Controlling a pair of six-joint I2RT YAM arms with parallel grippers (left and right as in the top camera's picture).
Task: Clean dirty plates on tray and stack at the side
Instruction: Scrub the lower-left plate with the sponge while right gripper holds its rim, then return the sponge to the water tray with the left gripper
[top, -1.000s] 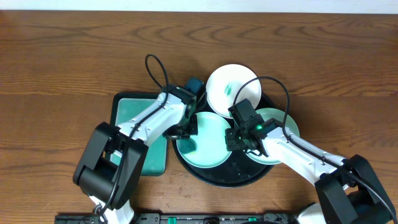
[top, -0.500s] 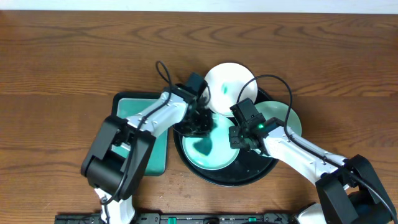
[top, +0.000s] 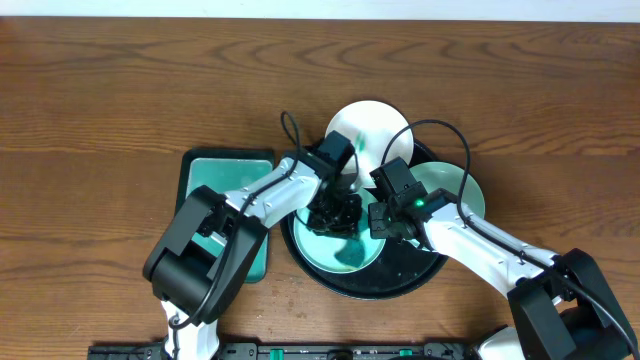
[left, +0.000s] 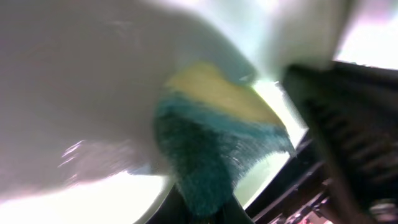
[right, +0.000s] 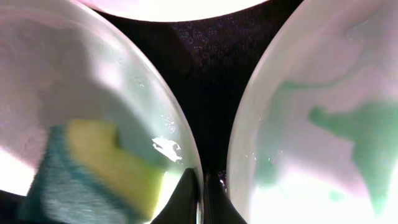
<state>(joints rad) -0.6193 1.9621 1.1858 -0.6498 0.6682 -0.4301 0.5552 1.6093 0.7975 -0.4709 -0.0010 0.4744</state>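
Observation:
The black round tray (top: 400, 285) holds one white plate and two pale green plates. The middle plate (top: 335, 255) is pale green. My left gripper (top: 338, 212) is shut on a yellow and teal sponge (left: 217, 124) and presses it on this plate (left: 81, 93). My right gripper (top: 378, 222) is shut on this plate's right rim, jaws (right: 202, 186) pinching the edge beside the sponge (right: 99, 168). A second plate (top: 455, 195) with teal smears lies at the right, also in the right wrist view (right: 323, 124). A third plate (top: 372, 135) sits at the tray's far edge.
A rectangular dark-rimmed tray with a teal pad (top: 225, 180) lies left of the black tray, partly under my left arm. Bare wooden table surrounds both trays. My two arms meet close together over the middle plate.
My left gripper has swept the sponge rightward across the middle plate, from its left rim to near the right gripper. The right gripper has stayed on the rim.

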